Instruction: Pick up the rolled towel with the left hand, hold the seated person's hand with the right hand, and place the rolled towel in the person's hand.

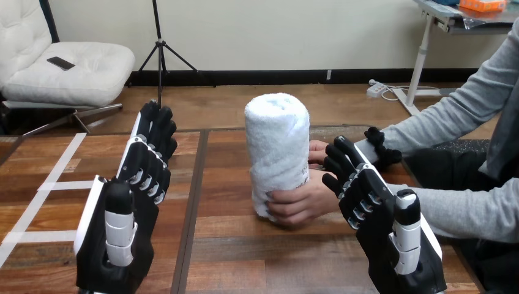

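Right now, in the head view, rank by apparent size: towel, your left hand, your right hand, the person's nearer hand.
1. Left hand and right hand: alike, both enlarged by nearness to the camera, so unranked.
2. Towel.
3. Person's nearer hand, at the towel's base.

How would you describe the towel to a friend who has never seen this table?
On the wooden table, look midway between the robot's left hand and right hand. The towel stands upright there, gripped low down by the person's nearer hand. It is the one white, fluffy roll beside the black machine hands.
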Tool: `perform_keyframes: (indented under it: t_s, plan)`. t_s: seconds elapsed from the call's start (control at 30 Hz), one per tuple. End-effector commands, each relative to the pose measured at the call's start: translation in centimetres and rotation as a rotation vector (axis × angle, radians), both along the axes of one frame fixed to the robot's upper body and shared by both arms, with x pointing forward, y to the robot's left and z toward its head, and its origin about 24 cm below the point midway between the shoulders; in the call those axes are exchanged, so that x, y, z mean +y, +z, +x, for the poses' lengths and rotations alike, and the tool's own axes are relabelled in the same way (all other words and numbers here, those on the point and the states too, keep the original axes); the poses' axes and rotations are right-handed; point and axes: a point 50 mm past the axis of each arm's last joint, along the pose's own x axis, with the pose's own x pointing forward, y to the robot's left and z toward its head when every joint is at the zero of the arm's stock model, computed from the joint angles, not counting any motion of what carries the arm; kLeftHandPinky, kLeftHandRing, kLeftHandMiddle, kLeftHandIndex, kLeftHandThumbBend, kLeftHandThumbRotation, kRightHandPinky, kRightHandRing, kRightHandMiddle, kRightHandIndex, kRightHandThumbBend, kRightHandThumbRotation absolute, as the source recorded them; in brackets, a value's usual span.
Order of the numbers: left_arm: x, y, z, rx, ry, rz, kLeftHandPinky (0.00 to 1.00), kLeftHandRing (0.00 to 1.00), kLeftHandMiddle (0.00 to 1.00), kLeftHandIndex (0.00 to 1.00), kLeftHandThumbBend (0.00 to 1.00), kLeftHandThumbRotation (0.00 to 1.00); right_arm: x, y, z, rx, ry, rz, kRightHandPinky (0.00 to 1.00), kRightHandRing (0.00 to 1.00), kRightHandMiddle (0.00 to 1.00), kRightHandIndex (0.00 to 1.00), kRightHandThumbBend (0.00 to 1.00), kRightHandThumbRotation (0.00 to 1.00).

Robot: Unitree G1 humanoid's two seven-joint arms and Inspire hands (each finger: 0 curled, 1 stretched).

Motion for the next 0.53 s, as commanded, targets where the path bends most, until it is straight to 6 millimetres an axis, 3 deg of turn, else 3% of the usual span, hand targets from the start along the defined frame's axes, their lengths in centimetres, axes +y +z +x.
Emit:
perform_keyframes:
  t_s: [0.0, 0.5]
  plan:
    - [-0.36, 0.42, -0.01, -0.024, -0.011, -0.027, 1.0, 1.0, 1.0, 1.0, 0.95, 1.0, -0.04, 1.97, 0.77, -0.118, 0.0, 0.001, 1.0, 0.99, 0.96, 0.95, 0.87, 1.0]
    - [-0.37, 0.39, 0.11, -0.027, -0.014, -0.042, 1.0, 1.0, 1.0, 1.0, 0.93, 1.0, -0.17, 2.29, 0.98, -0.134, -0.003, 0.03, 1.0, 0.98, 0.96, 0.94, 0.85, 1.0]
